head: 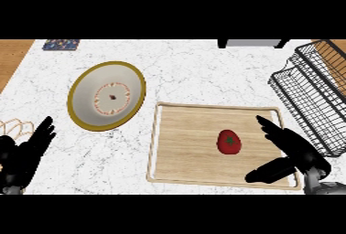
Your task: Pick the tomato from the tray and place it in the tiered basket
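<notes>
Reaching is the step you are in: in the head view, your right hand [292, 153] sits over the right end of the wooden tray [182, 137] with its fingers straight and spread and the thumb splayed below them, holding nothing. The tomato [229, 141] lies on the tray's board, right of centre, just beside that hand but apart from it, with bare wood showing between the fruit and the nearest finger. It rests stem end up and looks round enough to roll if nudged, so I would judge the next move calls for bringing the hand leftward until fingers and thumb stand on either side of it, then curling them round it before any lift.

After that, you need to carry it to the tiered basket [312, 96], the black wire frame at the right edge, just beyond the tray's far right corner. Nothing shows inside the part of its wire that is in view.

The tray holds only the tomato. The gold-rimmed plate [107, 96] to the tray's upper left carries nothing but its own pattern.

Your left hand [27, 151] rests open at the lower left edge, fingers up, well away from the tray.
</notes>
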